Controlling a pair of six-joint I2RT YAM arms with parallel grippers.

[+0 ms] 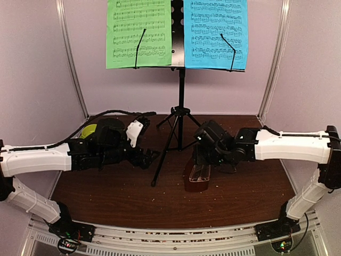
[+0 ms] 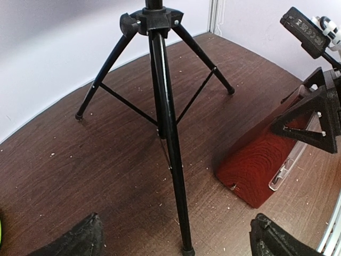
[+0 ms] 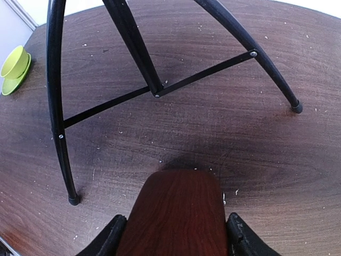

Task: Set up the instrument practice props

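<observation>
The black tripod music stand [image 1: 181,90] stands mid-table, with a green sheet [image 1: 138,32] on the left of its desk and a blue sheet [image 1: 216,32] on the right, each under a wire holder. The reddish-brown metronome [image 1: 198,173] leans tilted just right of the tripod, its base low at the table and its clear cover [image 2: 287,168] showing. My right gripper [image 3: 176,234] is shut on the metronome [image 3: 178,213], one finger on each side. My left gripper [image 2: 179,237] is open, with the stand's front leg [image 2: 168,133] beyond its fingertips, untouched.
A small lime-green bowl [image 1: 89,129] sits at the back left behind my left arm, also seen in the right wrist view [image 3: 15,66]. The tripod legs [image 3: 133,48] spread across the middle. White walls close the table's back and sides.
</observation>
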